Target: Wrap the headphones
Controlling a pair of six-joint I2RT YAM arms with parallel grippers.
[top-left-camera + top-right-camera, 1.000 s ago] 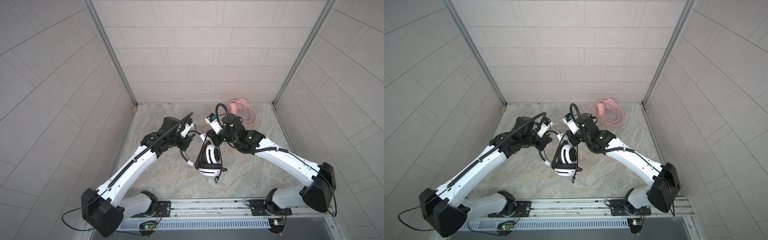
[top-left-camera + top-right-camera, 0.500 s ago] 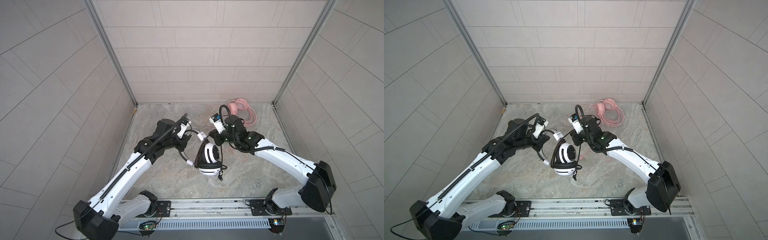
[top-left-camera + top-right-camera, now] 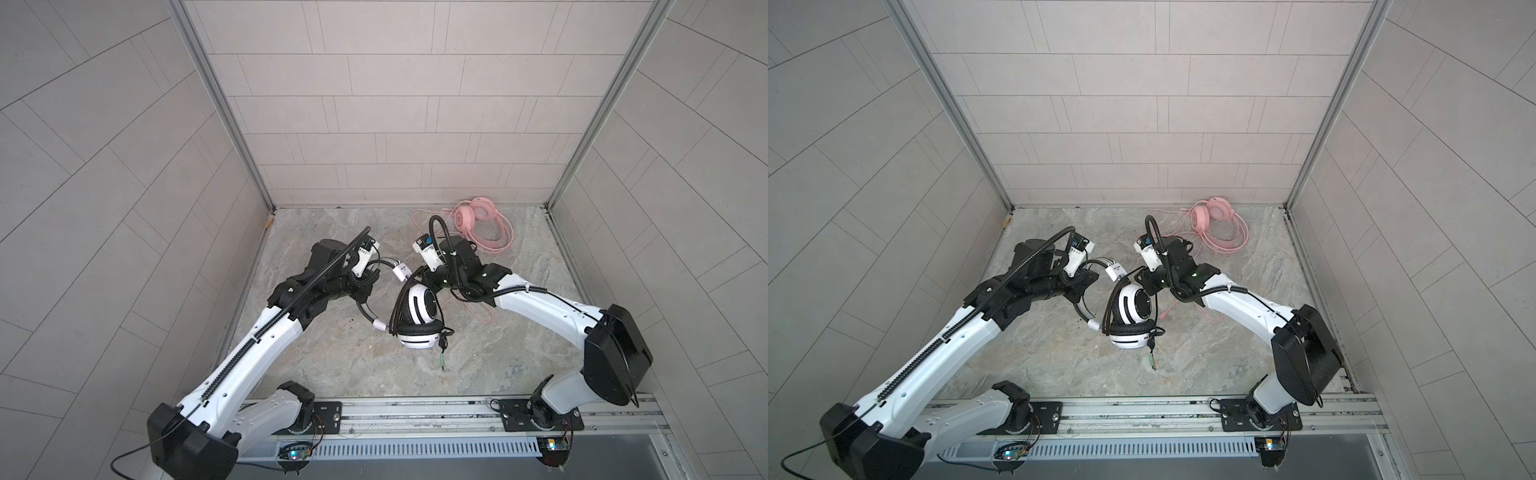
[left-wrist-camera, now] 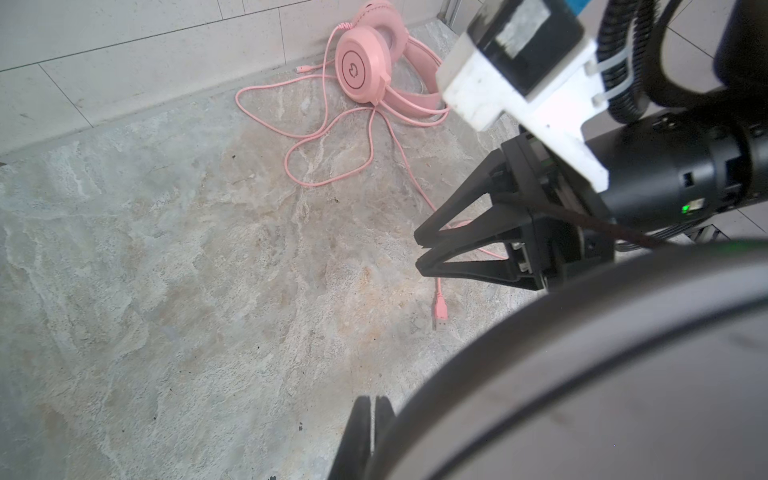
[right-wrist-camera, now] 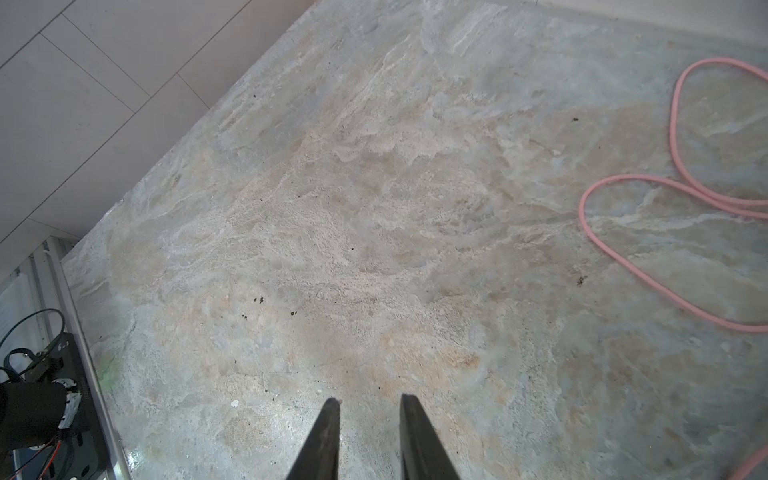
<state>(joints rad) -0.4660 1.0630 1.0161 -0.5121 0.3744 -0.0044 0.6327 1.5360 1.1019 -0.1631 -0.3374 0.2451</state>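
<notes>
We're holding the white-black headset [image 3: 417, 313] mid-table by its headband, left gripper [image 4: 371, 432] clenched on it. Right gripper [image 5: 368, 409] is hanging parted, empty, beside black cable [image 3: 397, 305] already coiled round. Pink headset [image 3: 478, 220] is lying unwrapped at back wall. Next prob: tuck plug [image 3: 443, 361], needs regrasp.

A robotics test cell is showing here: tiled panel walls [image 3: 374, 104] enclosing a marbled floor [image 3: 340, 365], arms sitting on a metal rail [image 3: 415, 411].
</notes>
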